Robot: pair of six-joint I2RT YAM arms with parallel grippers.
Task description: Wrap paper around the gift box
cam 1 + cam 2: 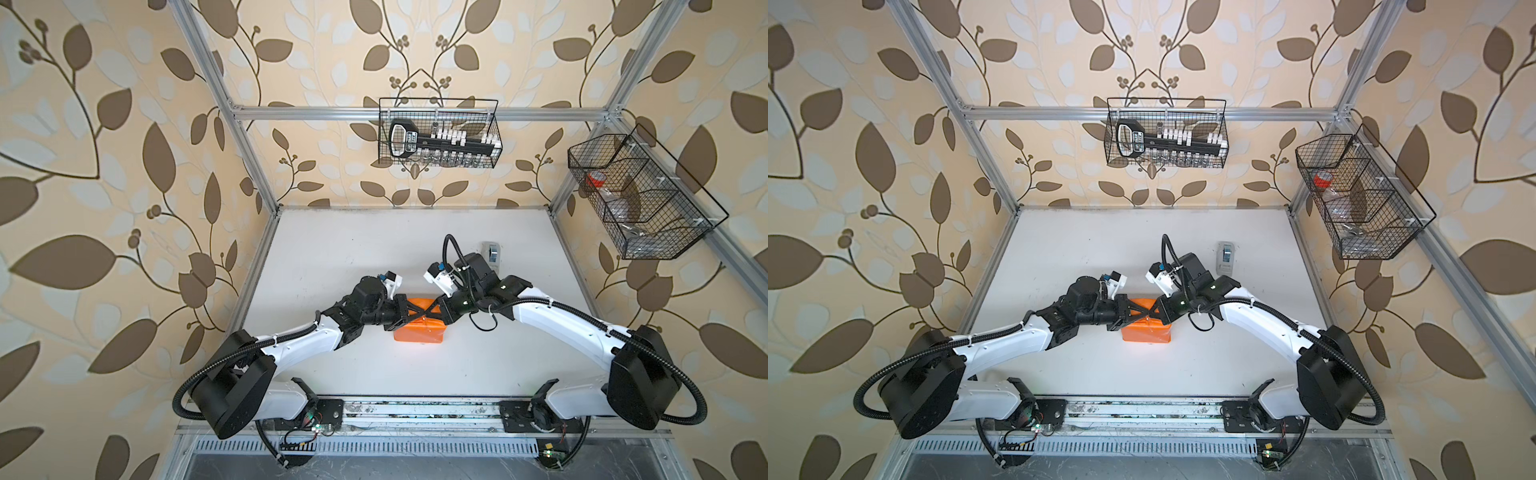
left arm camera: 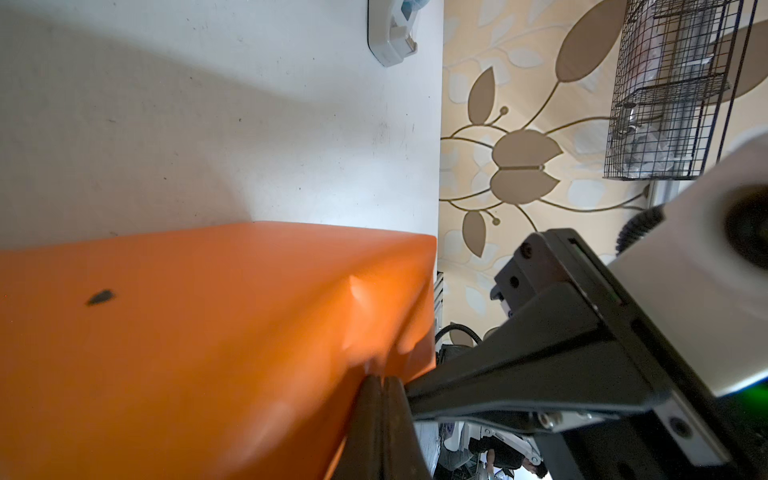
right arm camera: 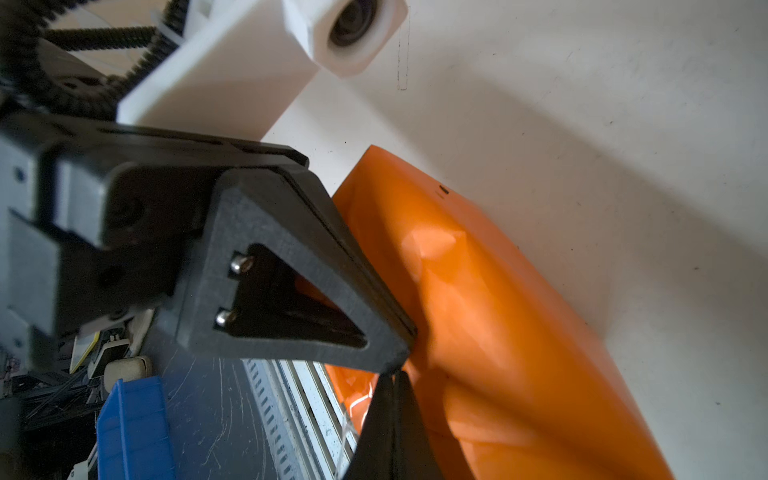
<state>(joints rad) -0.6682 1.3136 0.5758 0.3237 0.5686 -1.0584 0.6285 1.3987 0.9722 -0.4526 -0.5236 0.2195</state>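
Tips of left pincer (image 1: 419, 317) and right pincer (image 1: 427, 315) meeting (both clamped shut), atop orange paper (image 1: 419, 336), on table (image 1: 332, 249)

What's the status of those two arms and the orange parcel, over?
Left gripper and right gripper shut, tips meeting atop the paper. Paper wrapped into a parcel; box not visible. Tape dispenser apart, farther back.

Our twin arms (image 1: 291, 347) wear white shells on the long links and black housings (image 1: 365, 297) at the joints, with ribbed black conduit (image 1: 183, 401) looping out of each bulky black drum (image 1: 237, 388) farthest from the claws. Just behind the left claw (image 1: 420, 318) and right claw (image 1: 430, 312) ride white camera blocks (image 3: 249, 70) with round lenses. Each finger (image 3: 266, 216) is a matte black open triangle; two silver screws (image 3: 237, 263) sit inside it.
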